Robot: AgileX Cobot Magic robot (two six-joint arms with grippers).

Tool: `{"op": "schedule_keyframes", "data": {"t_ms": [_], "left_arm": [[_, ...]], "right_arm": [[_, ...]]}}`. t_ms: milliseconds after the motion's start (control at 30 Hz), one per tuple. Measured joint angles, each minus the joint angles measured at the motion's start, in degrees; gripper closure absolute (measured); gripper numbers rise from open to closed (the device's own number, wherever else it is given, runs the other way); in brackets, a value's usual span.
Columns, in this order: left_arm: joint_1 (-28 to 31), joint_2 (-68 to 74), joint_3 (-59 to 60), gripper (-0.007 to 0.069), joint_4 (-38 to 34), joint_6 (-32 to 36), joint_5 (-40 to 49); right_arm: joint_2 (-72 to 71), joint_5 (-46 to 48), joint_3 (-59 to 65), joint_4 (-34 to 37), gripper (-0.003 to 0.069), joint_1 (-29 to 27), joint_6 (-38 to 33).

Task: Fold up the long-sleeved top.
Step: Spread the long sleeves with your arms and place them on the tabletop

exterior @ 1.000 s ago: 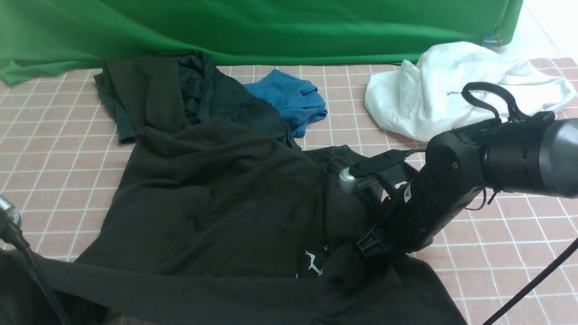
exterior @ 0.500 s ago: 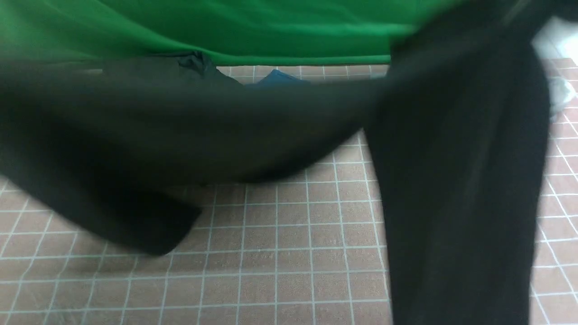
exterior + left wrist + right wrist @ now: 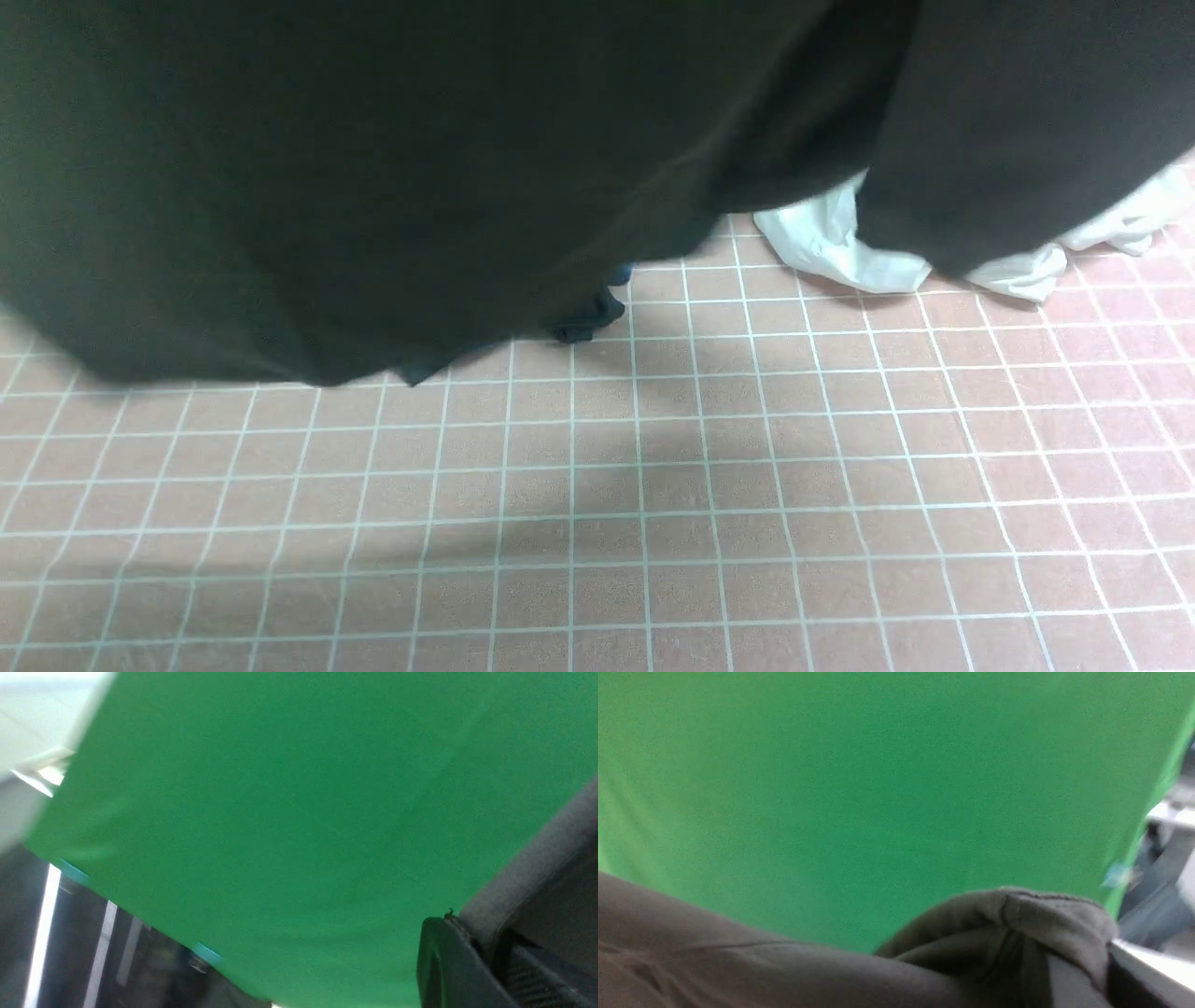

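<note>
The long-sleeved top [image 3: 373, 168], brownish-black, hangs lifted in the air and fills the upper half of the front view. Its lower edge hangs above the table, and one sleeve [image 3: 1008, 131] hangs at the right. Neither gripper shows in the front view. In the left wrist view my left gripper [image 3: 486, 942] is shut on a stretched strip of the top [image 3: 537, 858]. In the right wrist view my right gripper [image 3: 1092, 970] is shut on a bunched, stitched edge of the top [image 3: 1017, 919].
A white tee [image 3: 840, 252] lies at the back right, partly behind the hanging sleeve. A dark garment's corner [image 3: 583, 322] and a bit of blue cloth [image 3: 620, 273] peek out below the top. The pink checked table cover [image 3: 709, 485] shows in front. Green backdrop [image 3: 280, 812] fills both wrist views.
The top lay spread on the table earlier. Both arms have lifted it, and it now hangs in front of the camera, hiding the arms and the back of the table.
</note>
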Motion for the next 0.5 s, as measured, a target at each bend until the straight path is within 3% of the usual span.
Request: {"op": "schedule_keyframes", "data": {"t_ms": [267,500], "left_arm": [[-0.4,3.7,-1.1,0.0589,1.7,1.7,-0.5],[1.6,16.5,-1.1,0.0589,4.7,-0.1,0.1]], "right_arm": [[4.6,1.0,-3.3,-1.1,0.0604,0.0,0.0],[20.7,-0.1,-3.1,-2.9,0.0604,0.0,0.8]]}}
